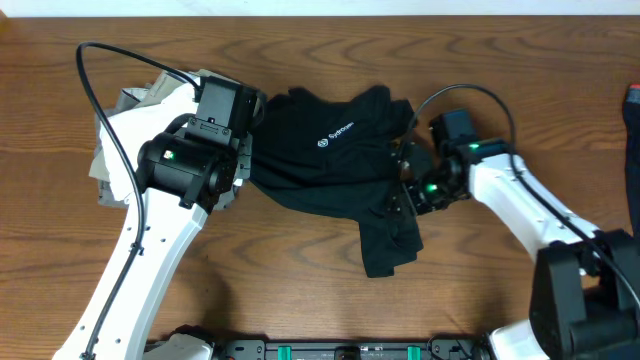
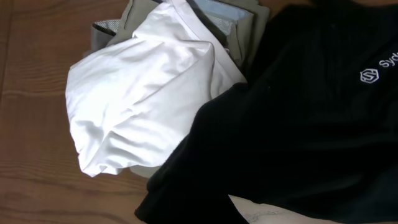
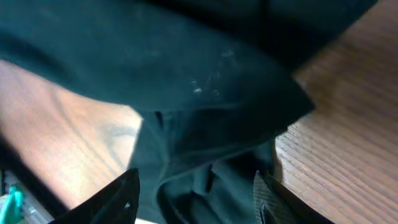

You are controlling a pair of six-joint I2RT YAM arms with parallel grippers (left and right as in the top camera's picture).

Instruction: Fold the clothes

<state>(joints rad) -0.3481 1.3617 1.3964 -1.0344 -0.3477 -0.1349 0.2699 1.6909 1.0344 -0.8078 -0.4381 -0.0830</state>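
While the black T-shirt [image 1: 330, 150] lies crumpled on the tabletop [image 1: 300, 300], other clothes lie folded in a stack at the left: left end effector [image 1: 243, 160] clenched at its left edge, right end effector [image 1: 403, 178] spread around right-side fabric.

A brown wooden desk [image 1: 300, 290] fills nearly the whole overhead view, its dark grain running left to right. Light falls evenly and shadows are soft. Along the far edge runs a pale strip [image 1: 400, 6]; whether it is wall or floor cannot be told. At the right border a dark object [image 1: 632, 130] with a red spot is cut off. The left wrist view shows faint seams across the boards, and the right wrist view shows warmer, orange-brown grain.
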